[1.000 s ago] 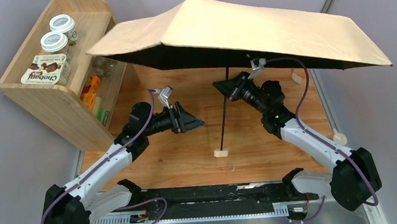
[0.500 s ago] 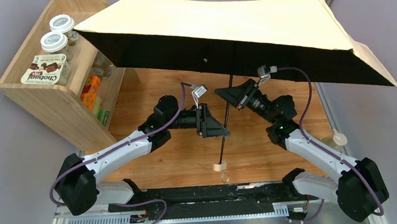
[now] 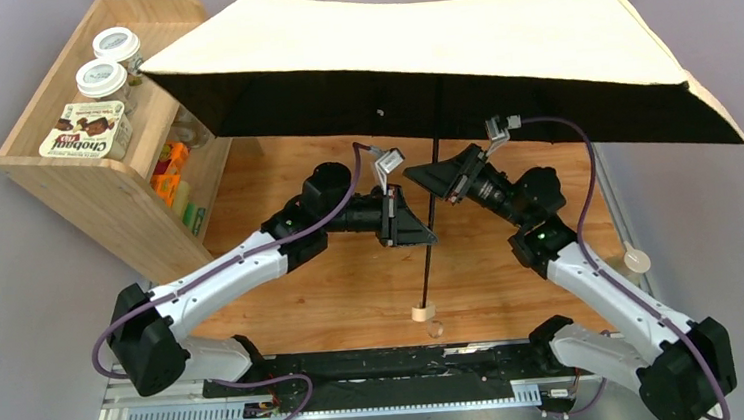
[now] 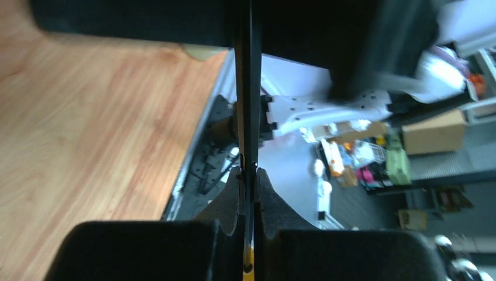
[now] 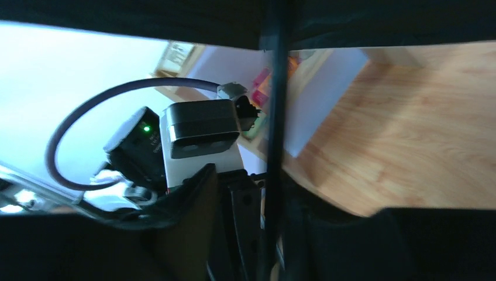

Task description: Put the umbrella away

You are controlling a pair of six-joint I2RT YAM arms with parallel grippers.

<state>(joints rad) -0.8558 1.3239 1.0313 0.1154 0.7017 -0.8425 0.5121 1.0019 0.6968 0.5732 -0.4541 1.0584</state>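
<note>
Umbrella (image 3: 416, 56): one, open. Pale peach-beige canopy with a black underside, spread wide over the far half of the table (image 3: 354, 292) and reaching from the shelf unit (image 3: 97, 202) at 10 o'clock to past the table's edge at 3 o'clock.

Shaft (image 3: 431, 215): thin and black, running from under the canopy down toward 6 o'clock. It ends in a small cream block handle (image 3: 422, 314) near the table's near edge, with a thin cord loop just beside the handle.

Left gripper (image 3: 420, 228): meets the shaft from 9 o'clock, about halfway along it. In the left wrist view the fingers (image 4: 231, 199) are clenched on the shaft with no gap showing, so it is grasping the umbrella.

Right gripper (image 3: 436, 177): at the shaft from 4 o'clock, just above the left one and close under the canopy. In the right wrist view the shaft (image 5: 276, 88) passes between the dark fingers, but they stand off it.

Shelf unit: wooden. On its top are two white-lidded jars (image 3: 102, 79) and one printed carton (image 3: 86, 130). Small packets sit in the open compartment below.
</note>
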